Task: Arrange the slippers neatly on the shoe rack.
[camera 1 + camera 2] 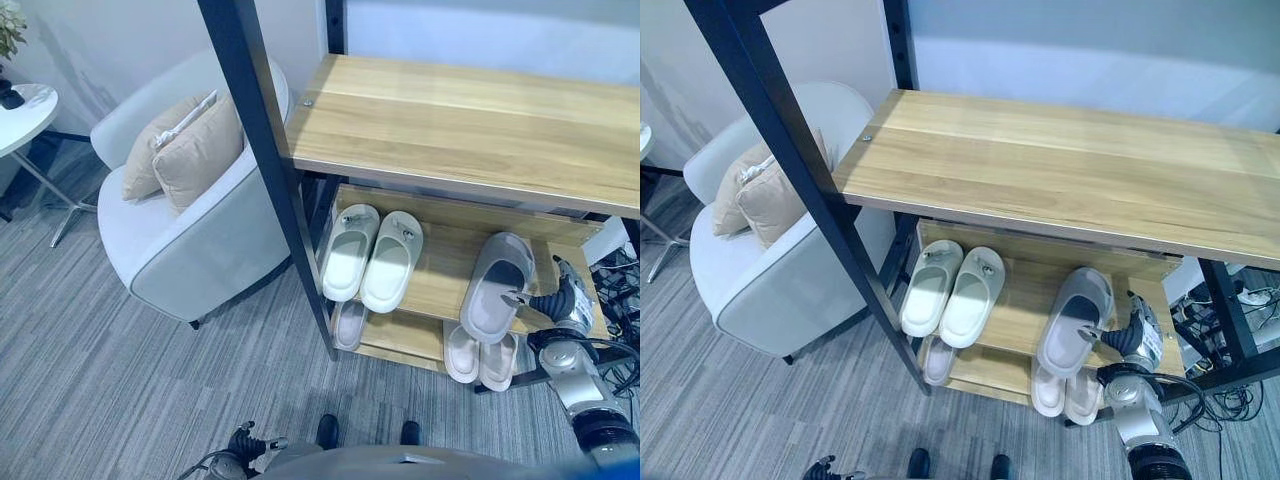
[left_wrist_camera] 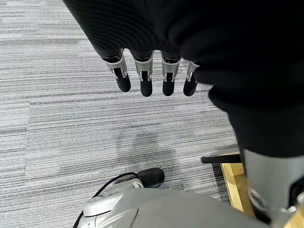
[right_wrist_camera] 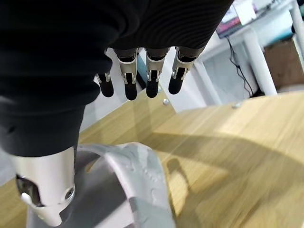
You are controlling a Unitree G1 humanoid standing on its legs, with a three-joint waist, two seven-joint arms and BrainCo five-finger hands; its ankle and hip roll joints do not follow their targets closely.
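A grey slipper (image 1: 495, 285) lies on the right part of the shoe rack's middle shelf (image 1: 445, 262), toe pointing inward. My right hand (image 1: 556, 300) is beside its heel, fingers (image 3: 130, 83) straight over the wood and thumb against the slipper's rim (image 3: 135, 166); the hand is open. A white pair (image 1: 372, 255) sits side by side on the left of the same shelf. On the lower shelf sits a pale pair (image 1: 480, 355) at the right and one more pale slipper (image 1: 349, 325) at the left. My left hand (image 2: 142, 76) hangs open over the carpet.
The rack's wide top shelf (image 1: 470, 120) overhangs the middle one. A black post (image 1: 262, 150) stands at the rack's front left corner. A grey armchair (image 1: 190, 245) with two beige cushions (image 1: 190, 150) stands left of it, a small round table (image 1: 22, 112) further left.
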